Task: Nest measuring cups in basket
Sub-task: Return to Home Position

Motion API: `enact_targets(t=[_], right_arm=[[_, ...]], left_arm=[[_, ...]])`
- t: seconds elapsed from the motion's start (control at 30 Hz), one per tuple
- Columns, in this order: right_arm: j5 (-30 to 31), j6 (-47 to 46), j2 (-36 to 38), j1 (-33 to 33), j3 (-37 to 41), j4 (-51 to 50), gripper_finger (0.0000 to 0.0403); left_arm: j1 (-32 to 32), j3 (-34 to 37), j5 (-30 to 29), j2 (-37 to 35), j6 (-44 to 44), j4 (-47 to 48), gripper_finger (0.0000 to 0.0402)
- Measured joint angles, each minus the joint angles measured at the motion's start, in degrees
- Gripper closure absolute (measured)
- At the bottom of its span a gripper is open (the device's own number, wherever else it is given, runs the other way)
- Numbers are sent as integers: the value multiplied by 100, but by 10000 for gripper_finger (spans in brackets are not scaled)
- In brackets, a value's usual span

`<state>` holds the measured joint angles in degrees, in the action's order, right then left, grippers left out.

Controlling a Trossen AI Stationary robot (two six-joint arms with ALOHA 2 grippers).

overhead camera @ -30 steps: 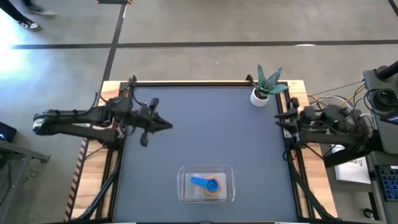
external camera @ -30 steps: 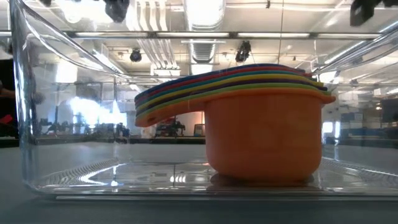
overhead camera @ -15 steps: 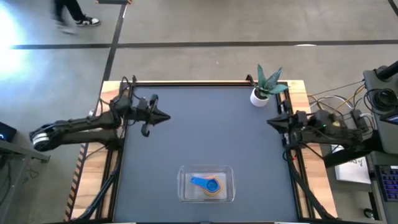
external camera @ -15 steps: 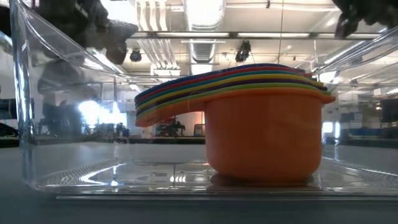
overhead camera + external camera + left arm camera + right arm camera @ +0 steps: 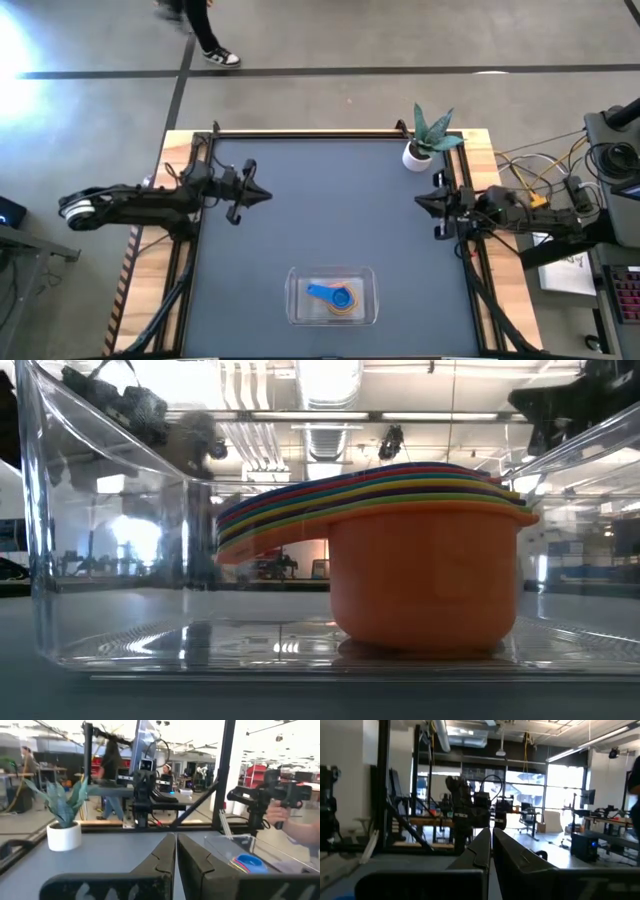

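The measuring cups [image 5: 334,299] sit nested in one stack inside the clear basket [image 5: 296,300] near the table's front edge. In the low view the orange cup [image 5: 425,575] is outermost and rests by its base on the basket floor [image 5: 230,645], the other colours layered inside it. The blue cup [image 5: 248,862] is on top. My left gripper [image 5: 266,194] is shut and empty over the table's left part. My right gripper [image 5: 420,203] is shut and empty at the table's right edge.
A small white pot with a green plant [image 5: 420,150] stands at the far right corner of the table; it also shows in the left wrist view [image 5: 63,832]. A person walks on the floor beyond the far edge [image 5: 205,30]. Dark frame posts [image 5: 225,775] stand around the table.
My left gripper has come down lower over the table, and the arm has swung. My right gripper has moved from the right edge inward over the table. The cups and basket have stayed still.
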<state>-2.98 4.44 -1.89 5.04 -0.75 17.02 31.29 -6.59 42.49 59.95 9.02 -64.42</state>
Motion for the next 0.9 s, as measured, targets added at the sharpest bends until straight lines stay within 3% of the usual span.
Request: enact_targets(t=[0.33,0.77,0.9], right_arm=[[0,223,0,0,2,-586,394],[13,152,-4,0,9,-942,394],[15,152,-4,0,9,-988,394]], left_arm=[[-4,39,276,942,-15,-492,402],[-4,42,514,2836,285,-2472,401],[-7,31,608,3373,360,-2567,401]])
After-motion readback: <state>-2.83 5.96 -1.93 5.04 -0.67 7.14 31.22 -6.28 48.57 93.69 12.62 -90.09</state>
